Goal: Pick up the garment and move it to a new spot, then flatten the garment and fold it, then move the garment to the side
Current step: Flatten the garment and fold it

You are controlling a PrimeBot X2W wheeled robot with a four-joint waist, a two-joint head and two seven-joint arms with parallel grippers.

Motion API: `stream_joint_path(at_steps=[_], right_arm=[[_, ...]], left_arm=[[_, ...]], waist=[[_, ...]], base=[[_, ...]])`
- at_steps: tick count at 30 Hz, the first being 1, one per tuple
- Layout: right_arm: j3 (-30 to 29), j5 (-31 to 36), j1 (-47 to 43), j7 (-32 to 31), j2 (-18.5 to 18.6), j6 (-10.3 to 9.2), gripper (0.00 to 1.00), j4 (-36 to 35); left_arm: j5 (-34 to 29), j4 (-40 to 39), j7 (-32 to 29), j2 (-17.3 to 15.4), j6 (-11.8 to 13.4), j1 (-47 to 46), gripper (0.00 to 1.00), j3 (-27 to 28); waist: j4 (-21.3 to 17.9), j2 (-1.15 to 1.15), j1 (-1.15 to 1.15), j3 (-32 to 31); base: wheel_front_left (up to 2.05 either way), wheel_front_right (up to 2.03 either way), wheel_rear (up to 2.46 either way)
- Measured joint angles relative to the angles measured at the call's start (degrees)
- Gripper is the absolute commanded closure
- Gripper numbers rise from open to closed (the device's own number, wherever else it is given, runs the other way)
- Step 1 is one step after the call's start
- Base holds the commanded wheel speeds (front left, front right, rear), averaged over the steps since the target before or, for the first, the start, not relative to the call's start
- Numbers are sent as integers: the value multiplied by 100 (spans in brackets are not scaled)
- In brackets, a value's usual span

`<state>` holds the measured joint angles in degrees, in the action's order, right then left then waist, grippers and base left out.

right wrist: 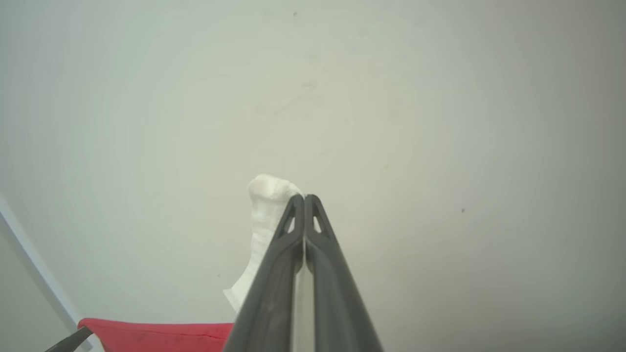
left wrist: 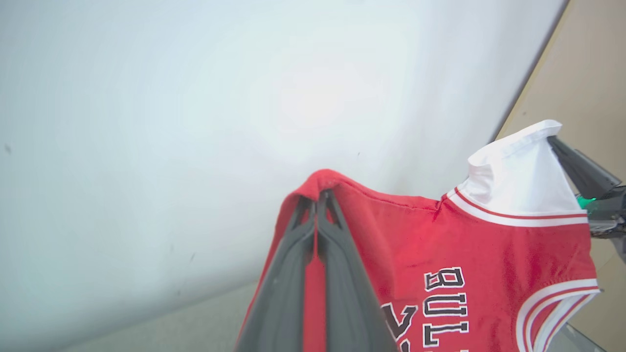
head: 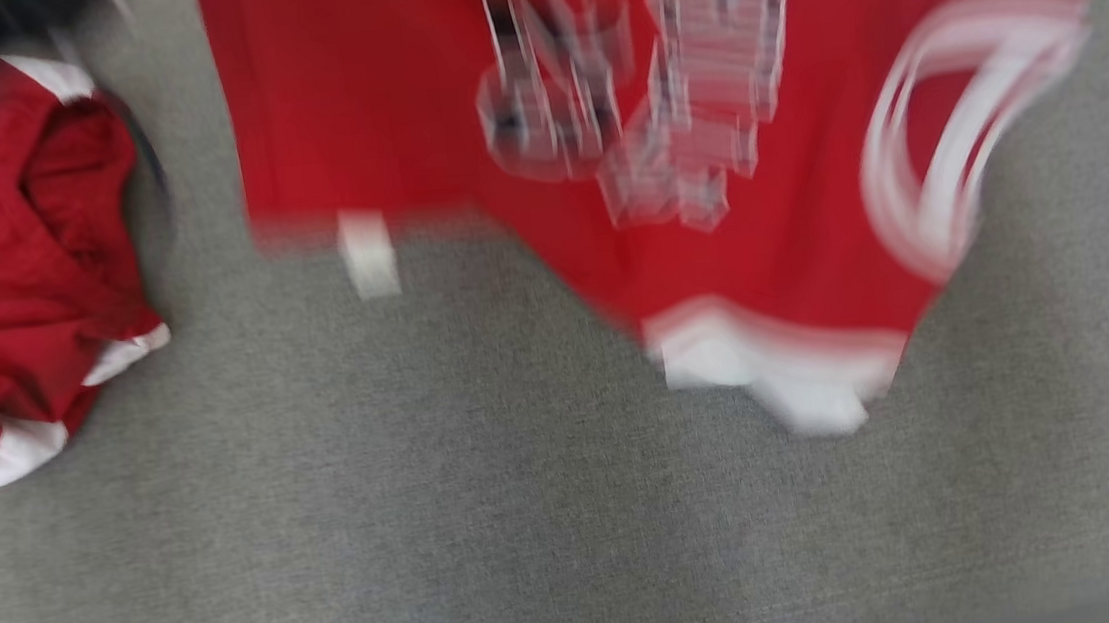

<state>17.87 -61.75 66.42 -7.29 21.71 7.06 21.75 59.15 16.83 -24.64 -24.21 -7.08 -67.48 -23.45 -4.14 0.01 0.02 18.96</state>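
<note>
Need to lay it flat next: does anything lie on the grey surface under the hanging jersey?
Nothing visible lies on the grey surface under the jersey, though the head view is blurred. A crumpled red garment sits at that view's left edge, well apart.

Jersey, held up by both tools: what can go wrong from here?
1. The left tool pinches only a thin red fold of the jersey at its tips; a tug could pull it free.
2. The right tool holds just the end of the white strap; same slip risk.
3. A second red garment lies on the grey surface at the left; the hanging hem might land on it.
</note>
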Motion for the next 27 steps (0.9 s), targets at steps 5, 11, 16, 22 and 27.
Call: stream_joint_path(at_steps=[5, 11, 16, 22, 27], right_arm=[[-773, -36, 1897, 977, -322, -29, 100, 523], [26, 92, 1699, 1177, -413, 4, 100, 1193], [719, 15, 606, 939, -270, 2, 100, 1176], [1099, -159, -1009, 829, 174, 2, 100, 1233], [1354, -365, -2070, 789, 494, 2, 100, 1172]], left_arm=[[-448, 946, 869, 80, 40, -1867, 100, 526], [-412, 1563, 1199, 118, -19, -1138, 100, -7], [68, 1330, 1046, -52, -33, 400, 100, -727], [523, 1021, 1317, -38, -33, 1850, 100, -1093], [578, 802, 1594, -22, -34, 2702, 100, -1466]], waist=[[21, 0, 0, 403], [164, 1, 1, 583], [235, 0, -2, 432], [214, 0, -3, 169], [169, 0, -3, -131]], base=[[0, 0, 0], [0, 0, 0], [0, 0, 0], [0, 0, 0], [0, 0, 0]])
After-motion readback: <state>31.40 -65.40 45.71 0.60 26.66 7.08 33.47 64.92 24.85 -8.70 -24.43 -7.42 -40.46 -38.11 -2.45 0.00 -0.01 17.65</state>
